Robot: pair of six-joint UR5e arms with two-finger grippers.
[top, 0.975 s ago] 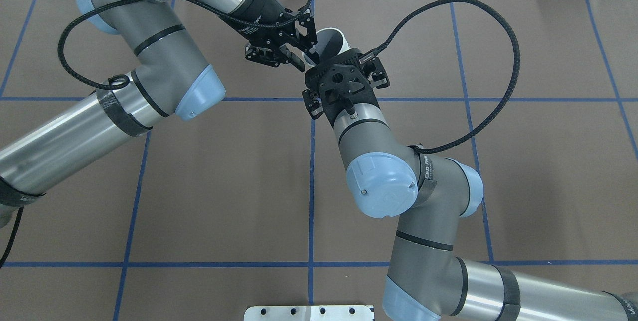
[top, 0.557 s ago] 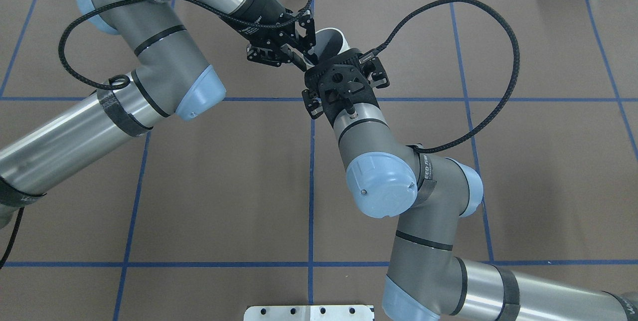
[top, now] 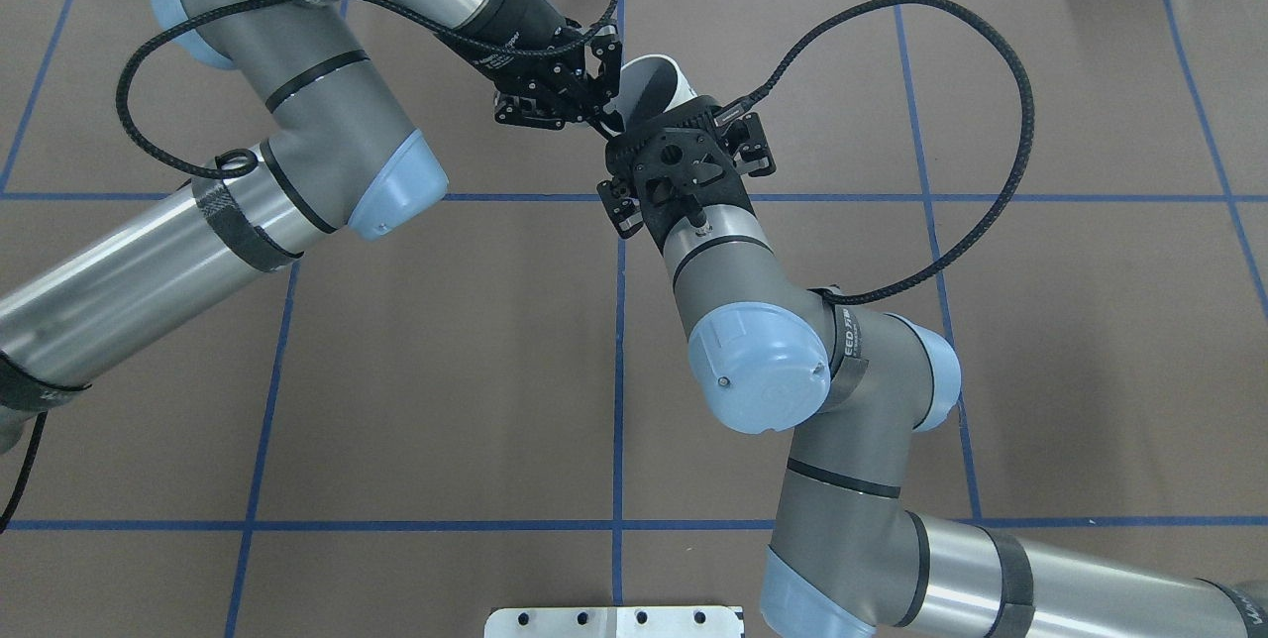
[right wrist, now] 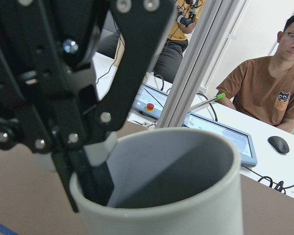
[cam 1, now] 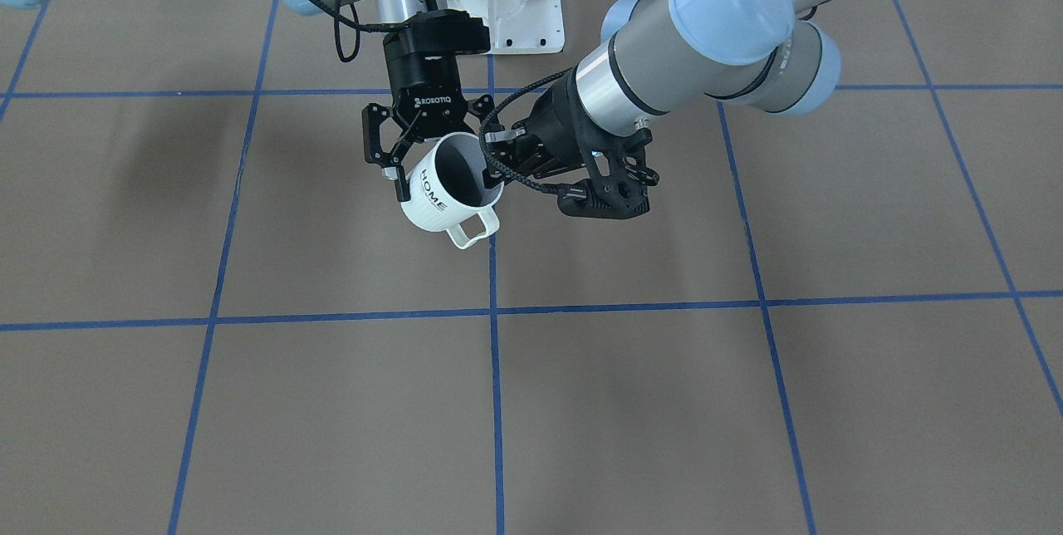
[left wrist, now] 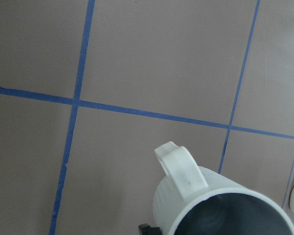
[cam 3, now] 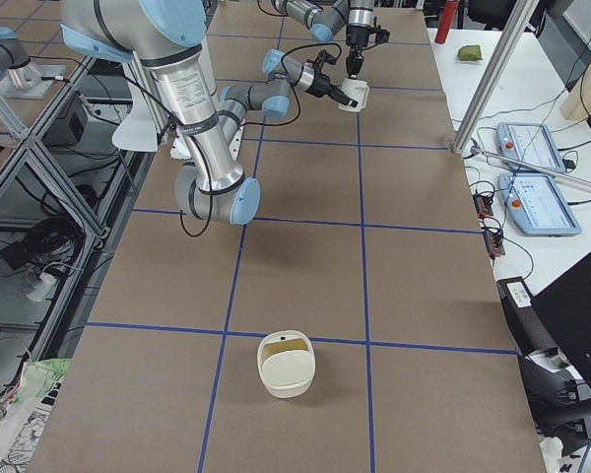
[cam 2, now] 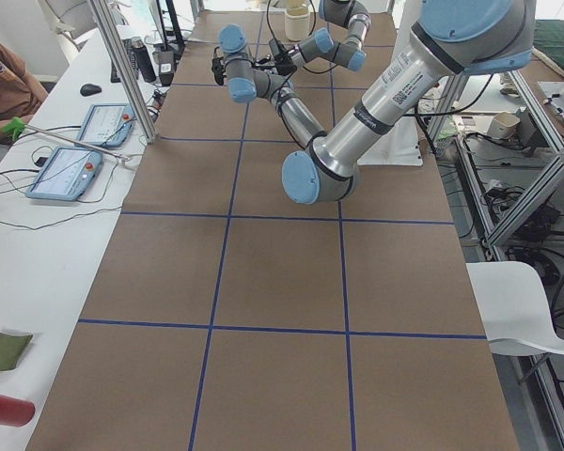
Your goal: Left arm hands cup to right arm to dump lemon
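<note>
Your white cylindrical cup (cam 1: 425, 207) hangs tilted above the brown counter (cam 1: 332, 402), loop handle (cam 1: 475, 229) at 5 o'clock. At 3 o'clock the left tool (cam 1: 492, 178) pinches its rim narrowly. The right tool (cam 1: 432, 165) straddles it from 12; you cannot tell whether it grips. A braided cable (cam 1: 508, 174) crosses its mouth.

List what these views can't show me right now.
- Lemon: unseen. The inside of the mug is dark in the front view, cut off by the frame edge in the left wrist view, and behind the rim in the right wrist view.
- Right gripper: far jaw hidden behind the mug; grip unclear.
</note>
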